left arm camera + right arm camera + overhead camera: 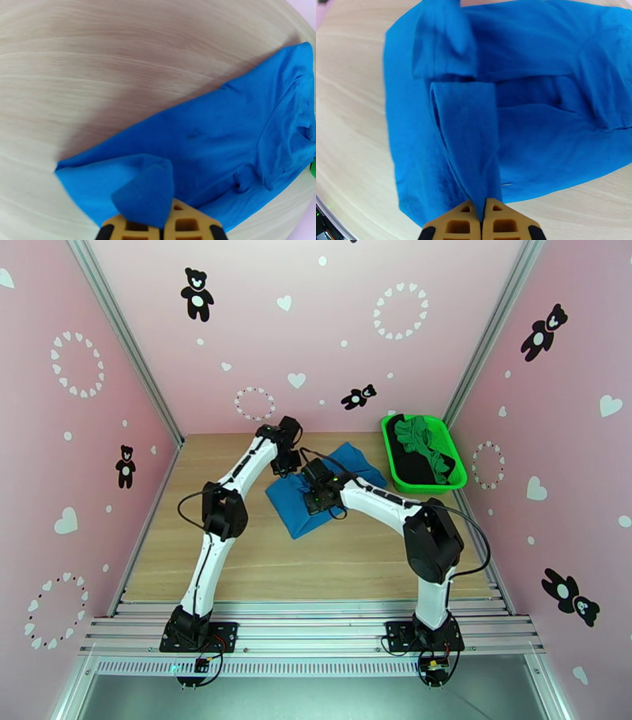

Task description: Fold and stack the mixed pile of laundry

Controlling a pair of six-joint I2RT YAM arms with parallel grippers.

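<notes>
The left pincer and the right pincer each grasp a fold of the blue T-shirt lying on the surface.

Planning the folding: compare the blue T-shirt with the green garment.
The blue T-shirt lies on the table; the green garment sits crumpled in the basket. The left gripper and right gripper pinch the blue T-shirt; the green garment is untouched. Both are soft cloth.
</notes>
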